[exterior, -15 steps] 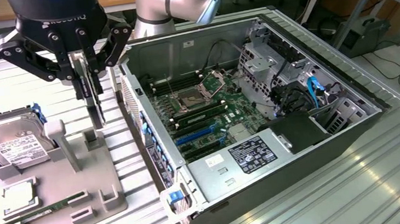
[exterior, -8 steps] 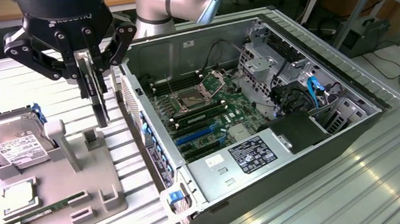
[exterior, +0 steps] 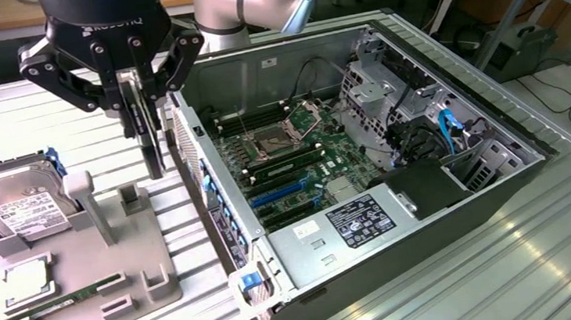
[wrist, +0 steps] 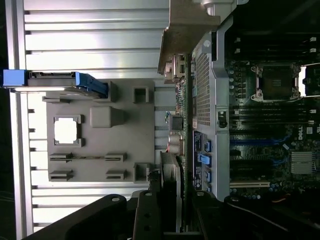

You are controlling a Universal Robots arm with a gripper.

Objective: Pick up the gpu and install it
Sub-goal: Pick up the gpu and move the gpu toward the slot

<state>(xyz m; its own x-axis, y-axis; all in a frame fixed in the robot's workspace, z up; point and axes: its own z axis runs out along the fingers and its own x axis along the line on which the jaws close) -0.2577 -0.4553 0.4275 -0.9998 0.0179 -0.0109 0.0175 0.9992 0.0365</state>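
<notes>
The gpu (exterior: pixel 154 145) hangs edge-on from my gripper (exterior: pixel 139 103), which is shut on its upper edge. It is in the air above the grey parts fixture (exterior: pixel 77 282), just outside the near wall of the open PC case (exterior: pixel 245 69). In the wrist view the gpu (wrist: pixel 179 125) shows as a thin strip with its silver bracket (wrist: pixel 192 30) at the far end, running along the case wall, held by my gripper (wrist: pixel 170 205). The motherboard (exterior: pixel 296 155) with its blue expansion slots (exterior: pixel 278 194) lies exposed inside the case.
On the fixture sit a hard drive (exterior: pixel 23 205) in a blue frame, a CPU (exterior: pixel 26 273) and a RAM stick (exterior: pixel 63 301). Grey fixture posts (exterior: pixel 85 203) stand below the card. Cables and a drive cage (exterior: pixel 406 101) crowd the case's far side; a power supply (exterior: pixel 360 223) fills its near end.
</notes>
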